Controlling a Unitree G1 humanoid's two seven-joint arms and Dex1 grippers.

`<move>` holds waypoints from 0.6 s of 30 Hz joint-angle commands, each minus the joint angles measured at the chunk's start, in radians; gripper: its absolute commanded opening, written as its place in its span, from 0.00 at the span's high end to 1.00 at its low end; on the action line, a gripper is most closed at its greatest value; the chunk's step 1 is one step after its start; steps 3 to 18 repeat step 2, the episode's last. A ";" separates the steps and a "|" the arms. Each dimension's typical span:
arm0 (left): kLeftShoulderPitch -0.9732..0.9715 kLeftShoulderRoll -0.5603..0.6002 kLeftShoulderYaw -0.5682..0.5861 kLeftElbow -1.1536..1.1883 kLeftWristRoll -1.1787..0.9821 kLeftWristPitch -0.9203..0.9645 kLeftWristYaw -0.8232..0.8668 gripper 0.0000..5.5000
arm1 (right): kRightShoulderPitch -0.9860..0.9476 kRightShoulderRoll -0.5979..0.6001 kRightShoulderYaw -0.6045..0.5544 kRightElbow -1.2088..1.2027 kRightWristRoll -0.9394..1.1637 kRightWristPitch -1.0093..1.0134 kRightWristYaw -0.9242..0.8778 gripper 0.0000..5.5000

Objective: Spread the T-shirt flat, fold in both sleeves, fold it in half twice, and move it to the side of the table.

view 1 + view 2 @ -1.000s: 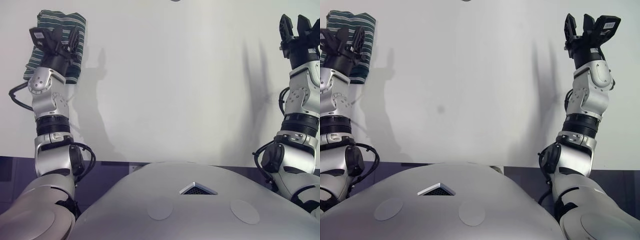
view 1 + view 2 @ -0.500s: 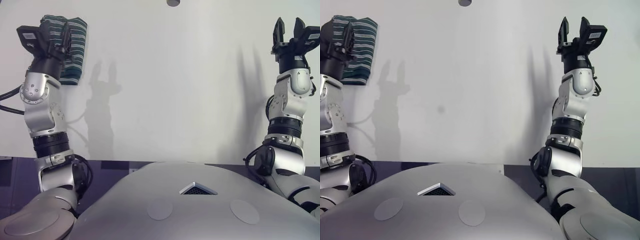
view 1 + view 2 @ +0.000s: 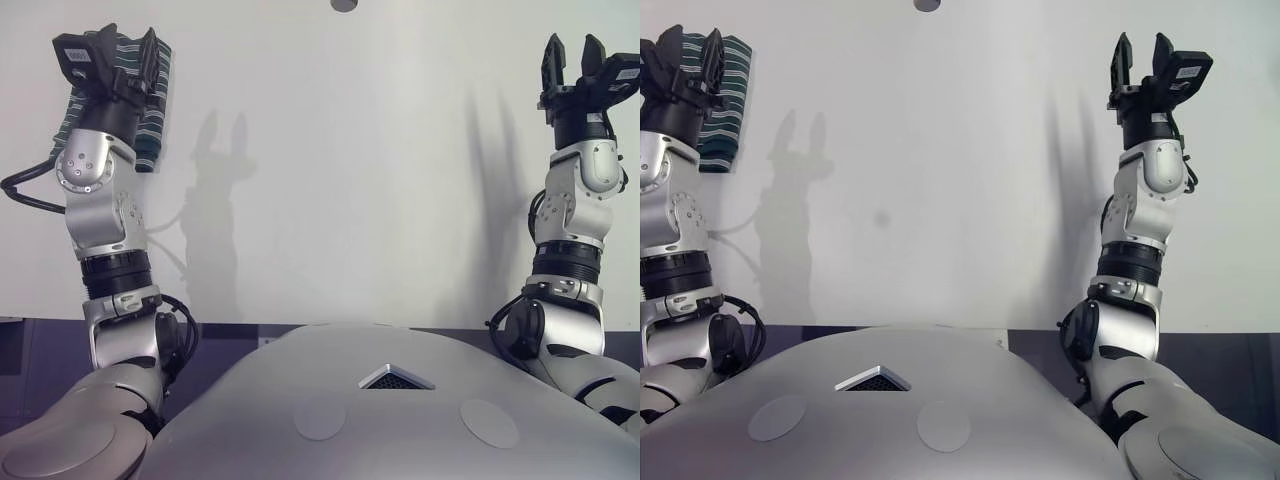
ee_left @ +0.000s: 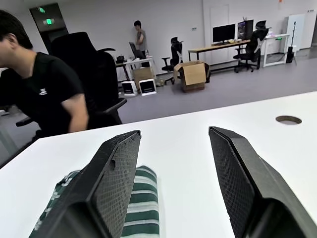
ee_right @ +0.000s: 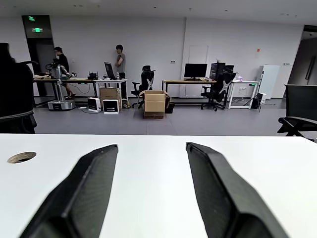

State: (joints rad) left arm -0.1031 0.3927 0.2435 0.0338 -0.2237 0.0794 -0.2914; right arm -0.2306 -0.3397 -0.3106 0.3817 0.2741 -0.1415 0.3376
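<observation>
Fingers [image 4: 116, 173]: left gripper [image 4: 174, 132] part open and empty; right gripper [image 5: 151, 147] likewise part open, holding nothing.
Change: left arm has lifted back off the T-shirt [image 3: 730, 70]; right arm has swung more upright.
Meaning: task looks finished, with the shirt parked folded at the table's [image 3: 350, 150] far left side.
T-shirt: soft knit, dark green with thin white stripes, compact round-edged rectangle.
Table: smooth matt white.
</observation>
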 commanded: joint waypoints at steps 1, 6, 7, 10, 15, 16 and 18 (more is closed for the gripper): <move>0.020 -0.033 -0.011 -0.073 0.011 0.015 0.037 0.54 | -0.045 -0.041 -0.021 0.055 0.016 0.025 0.020 0.53; 0.018 -0.036 -0.014 -0.092 0.012 0.027 0.045 0.54 | -0.050 -0.043 -0.018 0.058 0.014 0.029 0.024 0.53; 0.018 -0.036 -0.014 -0.092 0.012 0.027 0.045 0.54 | -0.050 -0.043 -0.018 0.058 0.014 0.029 0.024 0.53; 0.018 -0.036 -0.014 -0.092 0.012 0.027 0.045 0.54 | -0.050 -0.043 -0.018 0.058 0.014 0.029 0.024 0.53; 0.018 -0.036 -0.014 -0.092 0.012 0.027 0.045 0.54 | -0.050 -0.043 -0.018 0.058 0.014 0.029 0.024 0.53; 0.018 -0.036 -0.014 -0.092 0.012 0.027 0.045 0.54 | -0.050 -0.043 -0.018 0.058 0.014 0.029 0.024 0.53; 0.018 -0.036 -0.014 -0.092 0.012 0.027 0.045 0.54 | -0.050 -0.043 -0.018 0.058 0.014 0.029 0.024 0.53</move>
